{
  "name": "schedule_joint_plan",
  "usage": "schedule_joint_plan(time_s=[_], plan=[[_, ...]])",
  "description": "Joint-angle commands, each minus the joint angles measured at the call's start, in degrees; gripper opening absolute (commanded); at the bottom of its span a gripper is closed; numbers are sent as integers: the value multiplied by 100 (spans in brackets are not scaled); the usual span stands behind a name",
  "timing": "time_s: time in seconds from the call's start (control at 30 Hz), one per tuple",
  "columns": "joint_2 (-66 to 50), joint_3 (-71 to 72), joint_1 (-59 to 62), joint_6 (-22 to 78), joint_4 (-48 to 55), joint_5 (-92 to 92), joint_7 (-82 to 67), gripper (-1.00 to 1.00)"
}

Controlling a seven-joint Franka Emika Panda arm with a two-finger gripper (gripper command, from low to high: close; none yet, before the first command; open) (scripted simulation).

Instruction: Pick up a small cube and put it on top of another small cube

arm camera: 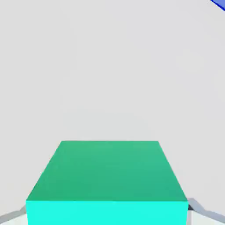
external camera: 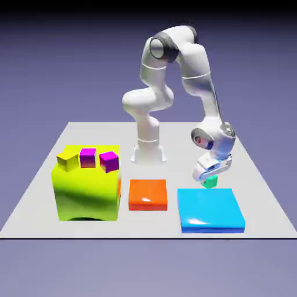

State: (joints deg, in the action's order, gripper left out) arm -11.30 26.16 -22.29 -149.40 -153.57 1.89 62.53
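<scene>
Beside the blue slab (external camera: 210,211), the tool (external camera: 210,176) grips a green cube (external camera: 210,183) (small).

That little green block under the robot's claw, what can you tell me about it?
The small green cube is a plain, smooth, solid-looking block, teal-green with a brighter face in the hand view. It sits clamped between the fingertips of the gripper, which is shut on it. It is level, just behind the far edge of the flat blue slab. Whether it rests on the table cannot be told.
</scene>
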Motion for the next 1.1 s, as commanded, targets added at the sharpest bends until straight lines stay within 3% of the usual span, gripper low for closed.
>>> schedule_joint_plan(time_s=[0.0, 0.13, 0.73, 0.8, 0.97, 1.0, 1.07], plan=[[208, 135, 103, 200, 5, -155, -108, -100], [650, 425, 323, 624, 16, -496, -346, -100], [1943, -2981, 4010, 5106, 3388, -852, 941, -100], [1949, -2997, 4027, 5126, 3403, -853, 947, -100], [1842, -2951, 3988, 4108, 2491, -915, 890, -100], [1842, -2951, 3988, 4107, 2491, -915, 890, 100], [1867, -2962, 3997, 4339, 2698, -901, 903, 100]])
